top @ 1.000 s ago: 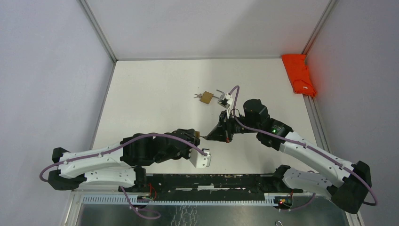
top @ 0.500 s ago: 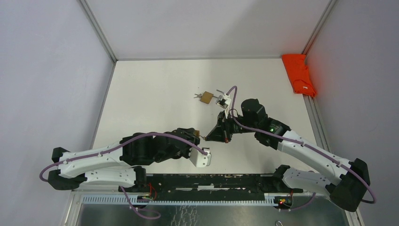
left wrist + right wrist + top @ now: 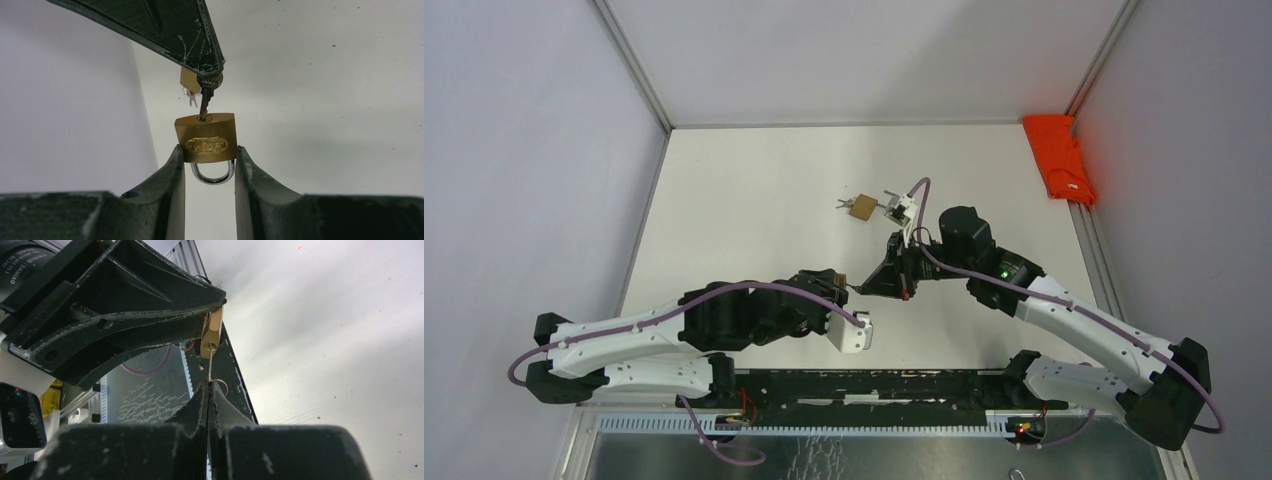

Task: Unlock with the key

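Observation:
My left gripper [image 3: 209, 155] is shut on a brass padlock [image 3: 206, 136], gripping its body by both sides above the table, with the steel shackle [image 3: 212, 176] toward the camera and looking closed. My right gripper [image 3: 208, 386] is shut on a key [image 3: 209, 367]. The key blade sits in the keyhole of the padlock [image 3: 212, 332]. In the left wrist view the key [image 3: 206, 100] enters the padlock's far end. In the top view the two grippers meet tip to tip, the left gripper [image 3: 838, 285] against the right gripper [image 3: 862, 287].
A second brass padlock [image 3: 861, 207] with small keys lies on the table behind the grippers. An orange cloth [image 3: 1060, 158] lies at the back right edge. Walls enclose the left, back and right sides.
My right gripper has edged slightly left, toward the padlock in my left gripper. The left arm has barely moved.

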